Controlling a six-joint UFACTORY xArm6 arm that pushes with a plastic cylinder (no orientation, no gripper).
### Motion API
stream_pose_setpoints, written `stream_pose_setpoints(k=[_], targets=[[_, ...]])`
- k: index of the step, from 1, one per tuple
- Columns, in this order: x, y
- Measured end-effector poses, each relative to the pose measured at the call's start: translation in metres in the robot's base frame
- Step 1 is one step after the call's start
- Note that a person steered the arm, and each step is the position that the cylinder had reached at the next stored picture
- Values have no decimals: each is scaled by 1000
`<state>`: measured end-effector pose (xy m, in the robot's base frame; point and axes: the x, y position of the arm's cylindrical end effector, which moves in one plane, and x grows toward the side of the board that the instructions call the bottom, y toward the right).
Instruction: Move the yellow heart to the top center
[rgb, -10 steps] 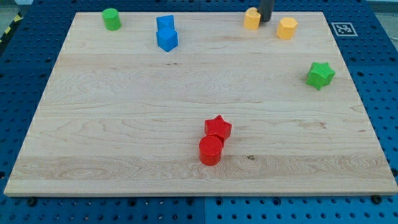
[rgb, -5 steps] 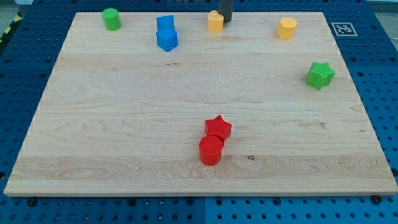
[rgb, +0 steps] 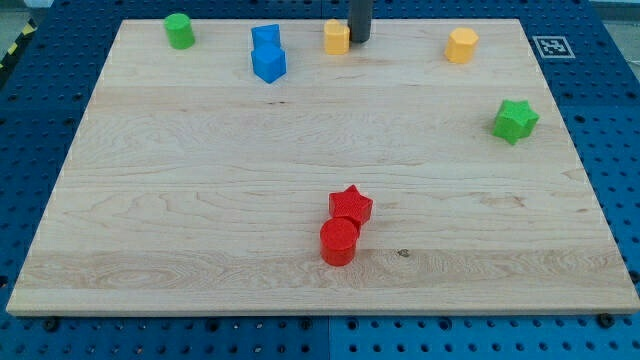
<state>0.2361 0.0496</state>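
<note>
Only a short stretch of the arm shows: a straight, dark grey to black rod with a smooth, matte surface and an even width along what can be seen. It is cut off by the view's top edge, so nothing higher up appears. My tip (rgb: 359, 41) ends bluntly, flat across. No markings, screws or cables are visible on it.

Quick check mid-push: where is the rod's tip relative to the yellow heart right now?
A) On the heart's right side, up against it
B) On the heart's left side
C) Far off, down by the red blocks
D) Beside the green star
A: my tip sits at the right side of the yellow heart, apparently touching it, near the board's top edge.
</note>
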Motion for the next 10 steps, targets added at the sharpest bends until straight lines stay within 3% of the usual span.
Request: stream_pose_setpoints(k=[5,10], targets=[[37,15],[36,-14]])
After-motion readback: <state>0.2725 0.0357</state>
